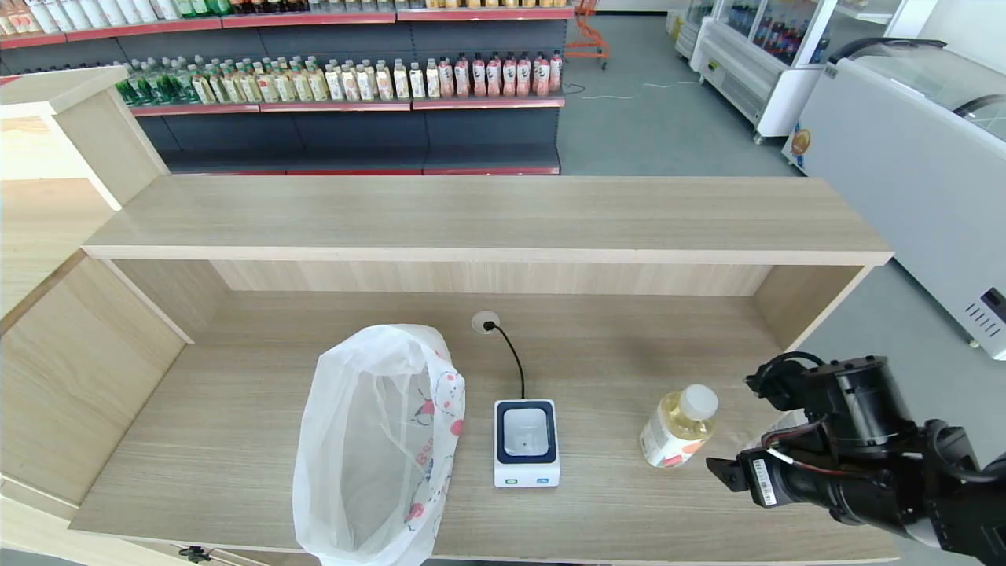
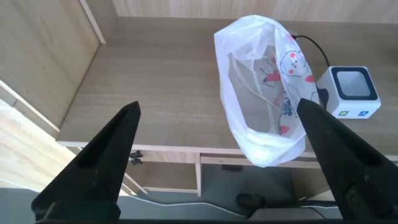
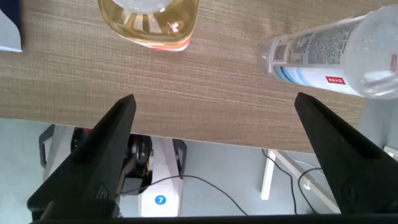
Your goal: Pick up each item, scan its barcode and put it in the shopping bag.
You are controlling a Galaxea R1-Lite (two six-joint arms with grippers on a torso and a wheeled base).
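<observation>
A white plastic shopping bag [image 1: 377, 448] [image 2: 261, 93] stands open on the wooden counter [image 1: 236, 424], left of a small white barcode scanner [image 1: 526, 442] [image 2: 351, 90]. Right of the scanner stands a bottle of yellow drink with a white cap [image 1: 680, 427] [image 3: 149, 22]. A clear bottle with a blue and white label [image 3: 329, 53] stands beside it, mostly hidden behind my right arm [image 1: 849, 464] in the head view. My right gripper [image 3: 214, 162] is open over the counter's front edge, just short of both bottles. My left gripper [image 2: 217, 168] is open and holds nothing, off the counter's front edge near the bag.
A raised wooden ledge [image 1: 487, 220] runs along the back of the counter, with side walls left and right. The scanner's black cable [image 1: 511, 354] leads to a hole at the back. Store shelves with bottles [image 1: 346, 79] and freezers [image 1: 904, 141] stand beyond.
</observation>
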